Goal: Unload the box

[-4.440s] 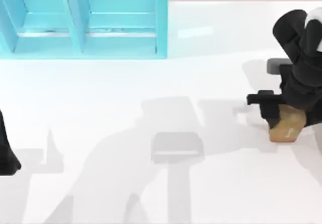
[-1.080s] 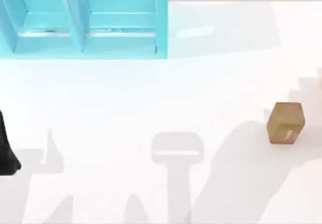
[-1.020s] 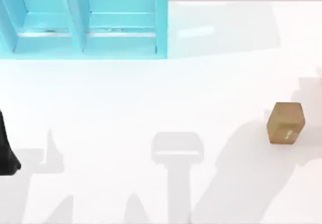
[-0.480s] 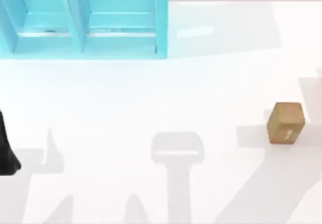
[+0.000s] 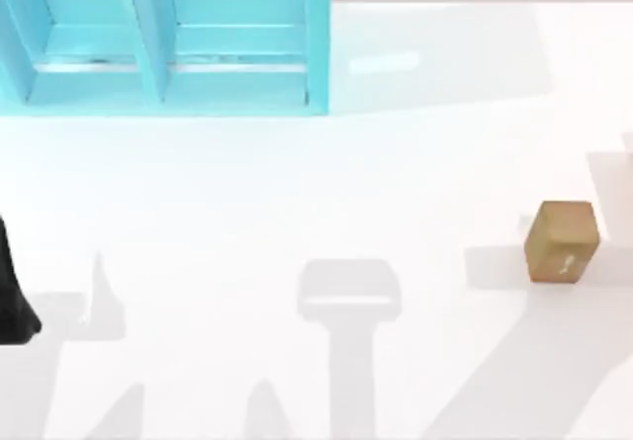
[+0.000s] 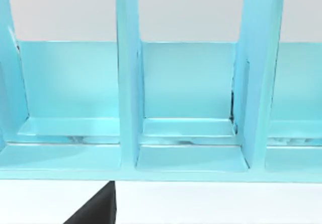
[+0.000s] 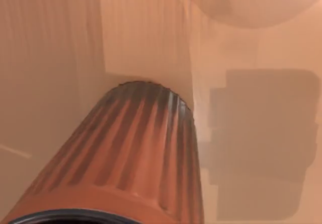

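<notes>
A brown block (image 5: pixel 562 241) rests alone on the white table (image 5: pixel 326 193) near its right side, with no gripper touching it. In the right wrist view, a ribbed, tapering cylinder (image 7: pixel 126 153) lies very close to the camera on an orange-brown surface (image 7: pixel 251 133). I cannot tell whether that surface is the inside of the box. My left arm (image 5: pixel 12 302) is parked at the table's left edge. A dark part of the left gripper (image 6: pixel 95 211) shows in the left wrist view, low in front of the cyan rack.
A cyan rack (image 5: pixel 163 40) with open, bare compartments (image 6: pixel 188 108) stands at the back left, split by upright dividers (image 6: pixel 128 78). Arm shadows fall on the table's front and right.
4.4 s ago my right gripper was at the brown block; it has since let go and left the top view. Over the last second the block stays put and only the shadows on the right shift.
</notes>
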`<action>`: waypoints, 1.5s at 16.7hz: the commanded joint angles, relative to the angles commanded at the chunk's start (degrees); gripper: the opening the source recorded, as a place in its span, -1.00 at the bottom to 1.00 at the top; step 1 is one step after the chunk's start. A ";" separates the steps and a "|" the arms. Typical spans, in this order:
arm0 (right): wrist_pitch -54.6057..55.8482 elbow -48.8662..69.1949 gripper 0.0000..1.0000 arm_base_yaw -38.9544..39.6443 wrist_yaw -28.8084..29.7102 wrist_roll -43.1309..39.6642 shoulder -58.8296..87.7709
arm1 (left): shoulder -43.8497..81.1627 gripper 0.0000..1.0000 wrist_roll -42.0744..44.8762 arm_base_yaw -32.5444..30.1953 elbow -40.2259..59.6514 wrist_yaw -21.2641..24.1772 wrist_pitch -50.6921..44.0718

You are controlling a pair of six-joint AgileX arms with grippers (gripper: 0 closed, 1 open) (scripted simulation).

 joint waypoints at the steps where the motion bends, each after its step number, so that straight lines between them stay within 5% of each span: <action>1: 0.00 0.00 0.40 0.00 0.00 0.00 0.00 | 0.00 1.00 0.00 0.00 0.00 0.00 0.00; 10: 0.00 0.00 -0.96 0.00 0.00 0.00 0.00 | 0.00 1.00 0.00 0.00 0.00 0.00 0.00; 25: -6.08 6.79 -1.00 -0.85 -2.59 -1.37 -3.70 | 0.00 1.00 0.00 0.00 0.00 0.00 0.00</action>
